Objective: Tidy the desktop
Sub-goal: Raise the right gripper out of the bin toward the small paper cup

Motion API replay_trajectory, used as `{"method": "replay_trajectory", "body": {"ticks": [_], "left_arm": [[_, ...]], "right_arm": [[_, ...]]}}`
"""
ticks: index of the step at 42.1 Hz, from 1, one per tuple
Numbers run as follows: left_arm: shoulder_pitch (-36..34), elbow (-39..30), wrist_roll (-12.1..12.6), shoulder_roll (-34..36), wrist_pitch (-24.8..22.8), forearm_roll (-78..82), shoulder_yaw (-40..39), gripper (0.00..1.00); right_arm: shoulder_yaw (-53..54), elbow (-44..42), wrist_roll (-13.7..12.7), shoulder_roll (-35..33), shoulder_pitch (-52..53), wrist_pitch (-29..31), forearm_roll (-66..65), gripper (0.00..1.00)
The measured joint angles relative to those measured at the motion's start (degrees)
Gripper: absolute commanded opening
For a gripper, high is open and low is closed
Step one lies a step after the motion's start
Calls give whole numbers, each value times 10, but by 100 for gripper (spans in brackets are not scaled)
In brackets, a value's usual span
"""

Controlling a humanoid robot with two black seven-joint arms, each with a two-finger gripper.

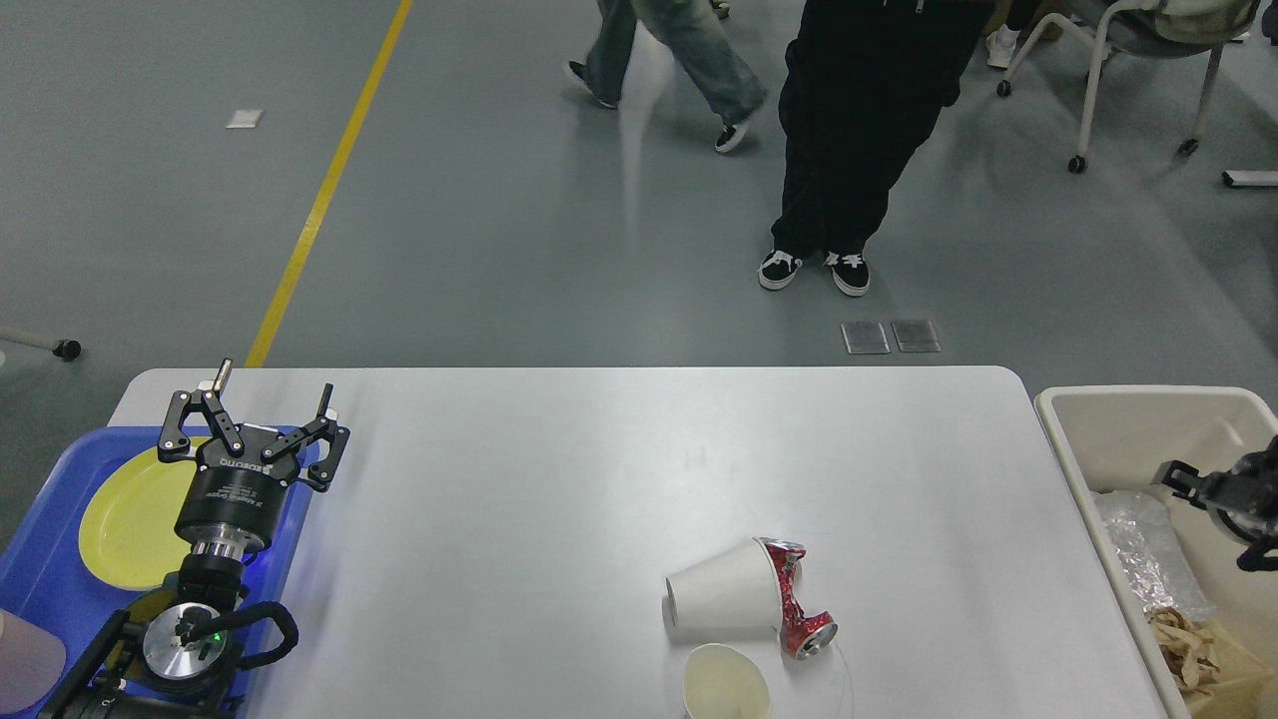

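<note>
The white desktop (pixel 599 469) holds a white paper cup (pixel 721 599) lying on its side in the near middle. A crushed red can (pixel 799 601) lies against the cup's right side. A second paper cup (pixel 726 687) stands open side up just in front of them. My left gripper (pixel 272 389) is open and empty, hovering over the table's left end at the edge of the blue tray. My right gripper (pixel 1213 494) is at the far right above the cream bin, dark and partly cut off, far from the cups.
A blue tray (pixel 45 589) with a yellow plate (pixel 120 519) sits at the left. The cream bin (pixel 1128 419) at the right holds crumpled plastic (pixel 1148 559) and brown paper scraps (pixel 1193 649). People stand and walk beyond the table's far edge.
</note>
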Motion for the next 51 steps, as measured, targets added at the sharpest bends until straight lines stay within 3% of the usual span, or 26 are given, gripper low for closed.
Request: {"method": "replay_trajectory", "body": {"ticks": [8,14,24,29,42,51], "left_arm": [[0,0,1,0,0,0,0,96],[0,0,1,0,-1,0,0,96],[0,0,0,0,-1,0,0,96],[0,0,0,0,-1,0,0,96],[0,0,0,0,0,0,0,96],[0,0,0,0,0,0,0,96]], "right_arm": [[-80,127,-6,2,184,82,-2,100],[-122,205,-10,26,321,177,-3,100],[-134,311,-18,85,517,336,1,100],[-130,358,-18,120,587,380,5,100],[-100,542,-16,161,761,403,38,100],[-93,577,-15,162,777,395,58,100]]}}
